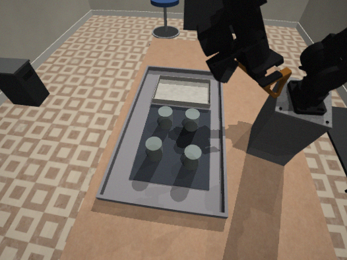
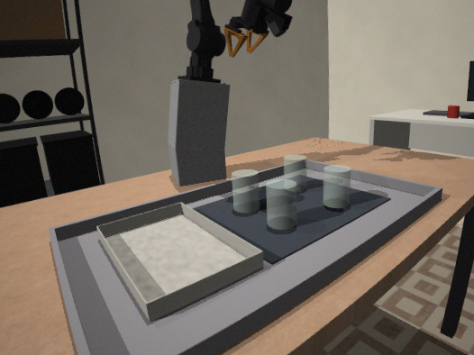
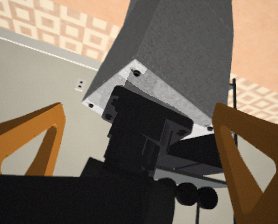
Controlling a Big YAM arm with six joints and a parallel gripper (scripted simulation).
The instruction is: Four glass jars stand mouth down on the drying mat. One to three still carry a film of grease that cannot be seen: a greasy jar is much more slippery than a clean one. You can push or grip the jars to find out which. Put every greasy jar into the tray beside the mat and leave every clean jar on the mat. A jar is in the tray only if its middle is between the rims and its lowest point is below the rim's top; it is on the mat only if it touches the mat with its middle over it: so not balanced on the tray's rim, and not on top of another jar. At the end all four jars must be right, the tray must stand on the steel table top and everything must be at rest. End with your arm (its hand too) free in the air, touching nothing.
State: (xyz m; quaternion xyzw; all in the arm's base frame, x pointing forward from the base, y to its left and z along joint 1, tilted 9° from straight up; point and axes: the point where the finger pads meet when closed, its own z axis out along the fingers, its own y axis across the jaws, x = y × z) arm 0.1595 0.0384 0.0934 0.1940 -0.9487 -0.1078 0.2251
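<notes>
Up top, the four jars stand mouth down on the dark drying mat, spread in two pairs. Nearer the pale tray are the first jar, away from the pedestal, and the second jar, on the pedestal's side. Farther along come the third jar and the fourth jar. Mat and tray share the rimmed steel table top, and the gripper is up beside the pedestal, well apart from the jars.

Over to the exterior view: all four jars are upright, apart from one another, and the tray lies flat, its pale floor showing no jar. High above, the orange fingers hang spread in the air, touching nothing.

And the wrist view! The fingers stand wide at either side of the frame, nothing pinched between them, with the pedestal's bolted top plate beyond.
</notes>
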